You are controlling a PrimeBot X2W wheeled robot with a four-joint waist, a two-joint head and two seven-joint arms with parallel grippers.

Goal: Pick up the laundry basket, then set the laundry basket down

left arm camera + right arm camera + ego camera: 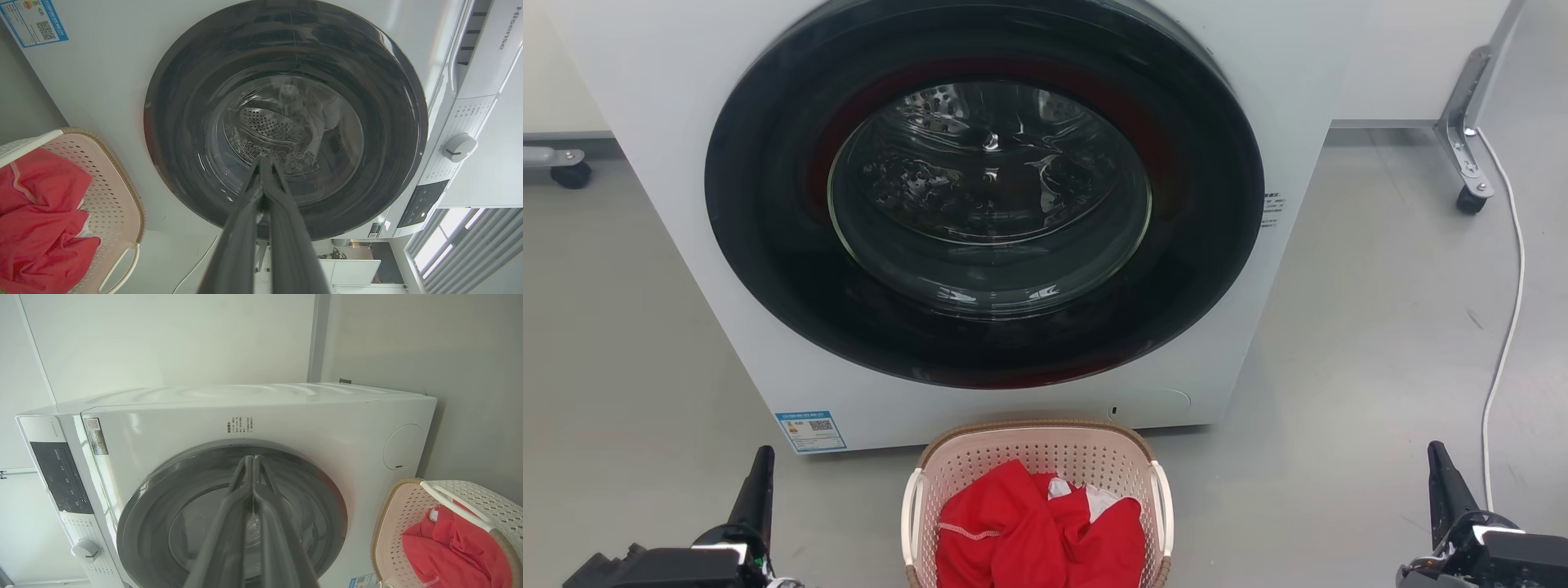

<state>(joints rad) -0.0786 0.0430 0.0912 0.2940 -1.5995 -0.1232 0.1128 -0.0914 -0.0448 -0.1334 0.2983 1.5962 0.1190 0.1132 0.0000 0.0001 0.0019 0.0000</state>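
laundry basket (1037,456) stands upright on the floor (1339,367), just in front of the washing machine (686,122), below its shut round door (984,188). red clothes (1029,531) are heaped inside, with a bit of white cloth showing. white handles (913,506) sit on both long sides and nothing grips them.

left tool (761,469) is low on the basket's left and right tool (1439,465) low on its right, both well apart from it. in each wrist view the fingers are pressed together, pinching nothing.

basket on the floor with both tools clear fits either a basket waiting to be lifted or one already set back down. can't tell which.

risks, as judgement:
- in any lift, uneven height between the two arms would tilt the basket and dump the clothes.
- the thin handles could slip off the long, smooth fingers.
- the back rim is near the machine front, so a forward swing could knock it.
- a white cable (1507,327) runs along the floor near the right tool and could snag on a wide sweep.
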